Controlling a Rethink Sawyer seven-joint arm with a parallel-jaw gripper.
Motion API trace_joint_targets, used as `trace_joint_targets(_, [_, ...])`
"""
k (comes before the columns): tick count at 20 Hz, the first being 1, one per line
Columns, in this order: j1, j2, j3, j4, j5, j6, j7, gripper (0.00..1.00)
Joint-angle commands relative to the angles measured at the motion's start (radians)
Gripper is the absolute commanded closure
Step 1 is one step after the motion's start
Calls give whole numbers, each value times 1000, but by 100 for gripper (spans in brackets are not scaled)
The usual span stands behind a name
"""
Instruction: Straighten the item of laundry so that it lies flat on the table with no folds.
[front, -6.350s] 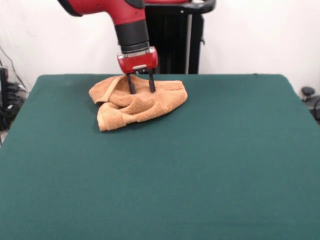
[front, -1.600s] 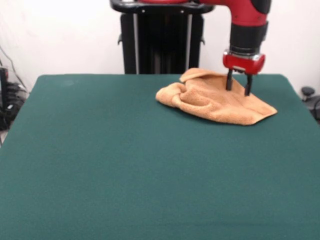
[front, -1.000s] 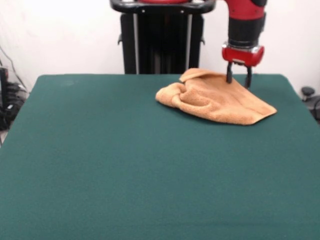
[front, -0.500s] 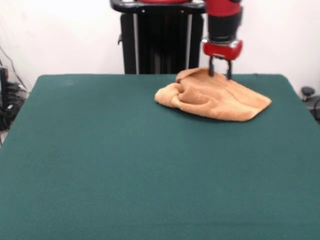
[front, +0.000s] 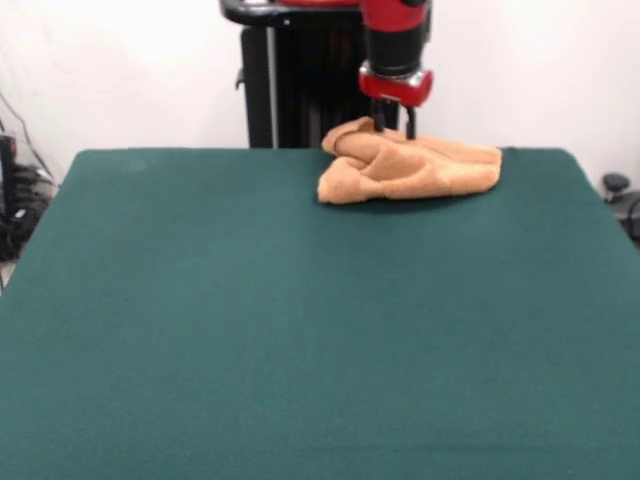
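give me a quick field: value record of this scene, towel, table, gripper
towel: orange-tan towel, bunched and folded over itself, not flat
towel position: far side of the table in the front view, close to the pedestal edge, right of centre
table: dark green top, much larger than the towel
gripper: red-and-black gripper pointing down at the towel's far left part, tips at the cloth
jaws: open
task state: folds remain, not done
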Motion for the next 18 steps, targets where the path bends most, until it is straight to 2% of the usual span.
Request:
trace_joint_targets(1, [38,95,-39,-158,-34,-56,93,0])
trace_joint_targets(14, [64,116,-70,-195,-61,-60,121,0])
trace_joint_targets(18, [84,62,-87,-181,-47,-22,110,0])
